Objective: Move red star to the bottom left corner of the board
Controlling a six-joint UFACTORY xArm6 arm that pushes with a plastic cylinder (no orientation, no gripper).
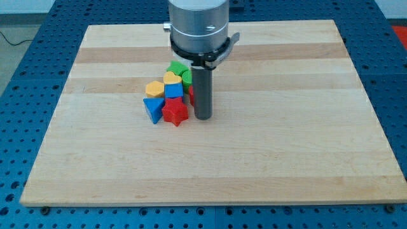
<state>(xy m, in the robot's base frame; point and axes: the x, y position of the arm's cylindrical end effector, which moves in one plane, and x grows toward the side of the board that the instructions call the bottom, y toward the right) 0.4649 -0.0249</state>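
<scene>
The red star point(175, 112) lies on the wooden board point(210, 165), a little left of centre, at the bottom of a tight cluster of blocks. My tip point(203, 117) rests on the board just to the right of the red star, very close to it or touching. A blue triangle point(152, 109) sits against the star's left side. A blue cube point(173, 91) is just above the star. A second red block point(190, 95) is partly hidden behind the rod.
The cluster also holds a yellow hexagon-like block point(154, 88), a yellow heart point(172, 78), a green block point(177, 67) and another green block point(187, 77) by the rod. The board's bottom left corner point(32, 194) is far from the cluster. Blue table surrounds the board.
</scene>
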